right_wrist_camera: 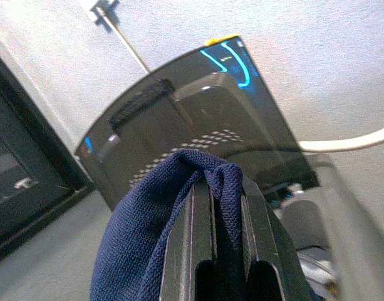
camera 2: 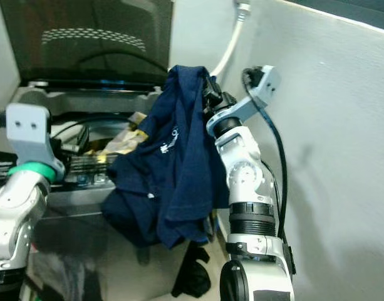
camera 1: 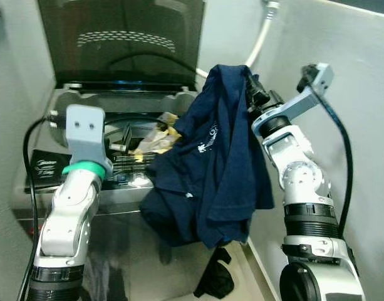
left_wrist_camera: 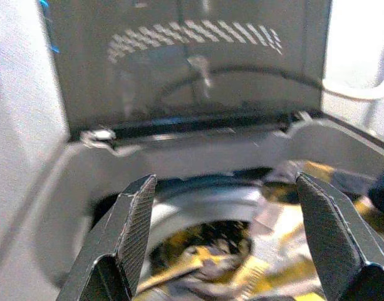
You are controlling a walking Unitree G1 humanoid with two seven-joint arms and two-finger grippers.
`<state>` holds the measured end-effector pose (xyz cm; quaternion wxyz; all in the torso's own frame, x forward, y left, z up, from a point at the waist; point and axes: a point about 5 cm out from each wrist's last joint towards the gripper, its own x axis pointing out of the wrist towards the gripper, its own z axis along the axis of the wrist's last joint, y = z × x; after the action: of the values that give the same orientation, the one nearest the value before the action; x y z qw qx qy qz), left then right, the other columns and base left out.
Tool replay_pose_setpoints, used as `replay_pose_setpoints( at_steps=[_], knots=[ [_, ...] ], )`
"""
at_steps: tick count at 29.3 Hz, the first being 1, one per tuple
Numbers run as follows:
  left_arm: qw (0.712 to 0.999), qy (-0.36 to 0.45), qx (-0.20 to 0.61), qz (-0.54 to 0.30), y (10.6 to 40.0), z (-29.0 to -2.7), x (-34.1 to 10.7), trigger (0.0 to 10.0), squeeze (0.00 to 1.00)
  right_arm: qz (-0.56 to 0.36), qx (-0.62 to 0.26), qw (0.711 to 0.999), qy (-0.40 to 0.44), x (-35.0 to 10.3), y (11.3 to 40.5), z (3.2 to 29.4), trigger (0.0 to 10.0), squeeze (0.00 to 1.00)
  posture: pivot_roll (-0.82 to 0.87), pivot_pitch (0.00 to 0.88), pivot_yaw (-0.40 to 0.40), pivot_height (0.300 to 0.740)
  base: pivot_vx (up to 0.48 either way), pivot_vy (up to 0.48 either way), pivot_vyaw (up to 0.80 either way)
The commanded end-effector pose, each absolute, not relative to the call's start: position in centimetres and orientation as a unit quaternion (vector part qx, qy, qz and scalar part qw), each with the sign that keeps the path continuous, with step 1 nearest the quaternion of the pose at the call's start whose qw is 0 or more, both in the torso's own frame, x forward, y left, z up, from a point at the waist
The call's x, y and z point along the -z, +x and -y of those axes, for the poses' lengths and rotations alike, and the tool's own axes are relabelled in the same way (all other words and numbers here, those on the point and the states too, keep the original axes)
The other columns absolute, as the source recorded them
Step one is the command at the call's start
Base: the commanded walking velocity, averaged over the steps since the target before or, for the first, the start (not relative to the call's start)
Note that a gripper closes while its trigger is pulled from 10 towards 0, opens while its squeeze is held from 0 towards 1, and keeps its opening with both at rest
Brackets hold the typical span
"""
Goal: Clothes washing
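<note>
A navy blue shirt (camera 1: pixel 210 157) hangs from my right gripper (camera 1: pixel 249 80), which is shut on a fold of its fabric (right_wrist_camera: pixel 207 172) at the top. The shirt dangles over the front right of the open top-loading washing machine (camera 1: pixel 72 100), whose dark lid (camera 1: pixel 123 37) stands upright. Yellow and pale clothes (camera 1: pixel 155 139) lie in the drum. My left gripper (left_wrist_camera: pixel 232 213) is open, pointing over the drum with nothing between its fingers (left_wrist_camera: pixel 138 216). The left arm (camera 1: pixel 82 163) reaches in from the machine's front left.
A white hose (camera 1: pixel 262 34) runs down the wall behind the machine. A white wall (camera 1: pixel 361 113) stands close on the right. A dark piece of clothing (camera 1: pixel 217 276) lies on the floor by the machine's front right corner. A black cable (camera 1: pixel 342 144) loops beside my right arm.
</note>
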<state>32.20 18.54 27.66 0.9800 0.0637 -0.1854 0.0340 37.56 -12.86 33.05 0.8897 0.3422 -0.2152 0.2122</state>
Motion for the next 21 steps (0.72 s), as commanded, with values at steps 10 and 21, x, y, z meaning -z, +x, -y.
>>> replay_pose_setpoints(
  at_steps=[10, 21],
  knots=[
    [0.978, 0.072, -0.067, 0.184, 32.5, -20.3, -29.2, 10.0, 0.0, 0.19, -0.224, 0.926, 0.238, -30.7, 37.7, 11.3, 10.0, 0.0, 0.1, 0.0, 0.014, 0.74, 0.0, 0.0, 0.0],
    [0.976, 0.064, -0.059, 0.201, 32.1, -20.3, -29.8, 10.0, 0.0, 0.218, -0.24, 0.913, 0.25, -33.2, 37.6, 10.8, 10.0, 0.0, 0.09, 0.0, 0.004, 0.74, 0.177, 0.0, 0.0]
  ],
)
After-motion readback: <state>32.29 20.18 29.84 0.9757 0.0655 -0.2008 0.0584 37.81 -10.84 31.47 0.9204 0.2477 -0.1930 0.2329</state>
